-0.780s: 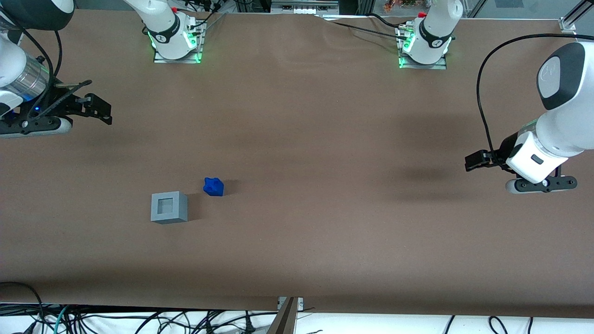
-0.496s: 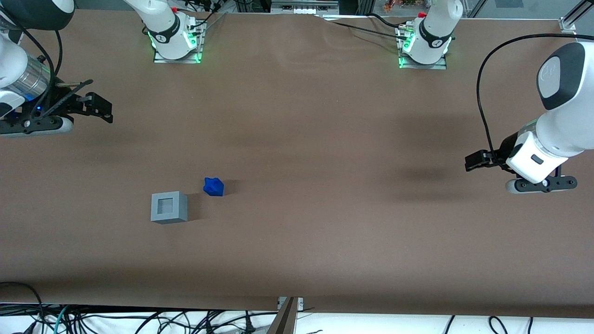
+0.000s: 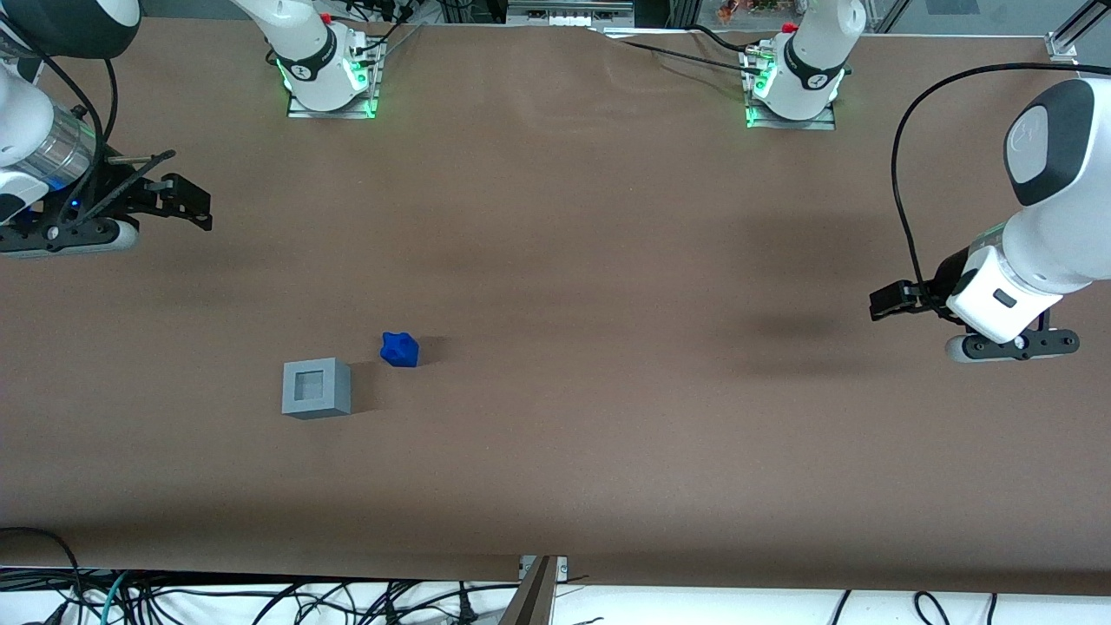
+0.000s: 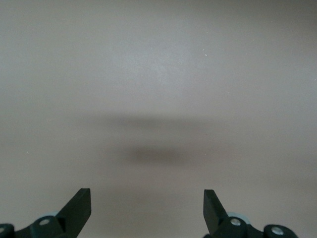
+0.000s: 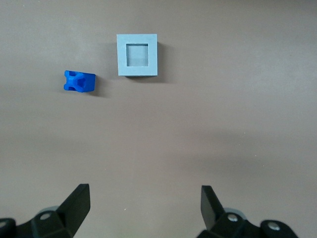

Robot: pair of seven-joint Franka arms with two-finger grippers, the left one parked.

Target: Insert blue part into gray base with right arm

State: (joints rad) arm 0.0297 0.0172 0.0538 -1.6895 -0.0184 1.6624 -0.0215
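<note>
Nothing of the task is done yet. Taking the gray base (image 3: 317,388) as landmark on the brown bench (image 3: 608,260): its square recess is empty (nothing seated in it), and the blue part (image 3: 399,349) lies just beside it, apart and slightly farther from the front camera. Well away, at the working arm's end, the right arm's hand (image 3: 187,205) hangs spread wide, holding nothing. Reach, grasp, carry and insertion all remain.

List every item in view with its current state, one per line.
blue part: loose on the table, beside the gray base, not touching it, not gripped.
gray base: upright on the table, square recess facing up and empty.
right arm's gripper: open, holding nothing, up over the table at the working arm's end, farther from the front camera than both parts.
table: covered in brown, carrying both parts.
</note>
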